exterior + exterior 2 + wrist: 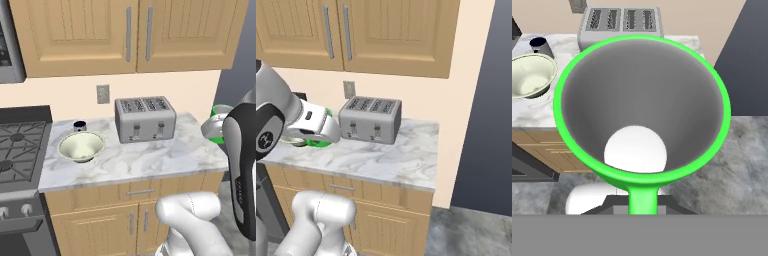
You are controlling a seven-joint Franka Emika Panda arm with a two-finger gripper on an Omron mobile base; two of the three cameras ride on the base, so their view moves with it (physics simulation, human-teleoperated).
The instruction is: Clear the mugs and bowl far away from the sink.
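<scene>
While clamped in the pincer [643, 200], green mug [642, 107] mouth toward camera

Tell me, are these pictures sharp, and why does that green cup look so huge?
Hand view: the green mug sits right at the lens, so it balloons and flares. Left base view: evenly lit, soft shadow under the bowl. Right base view: toaster crisp, no glare.
</scene>
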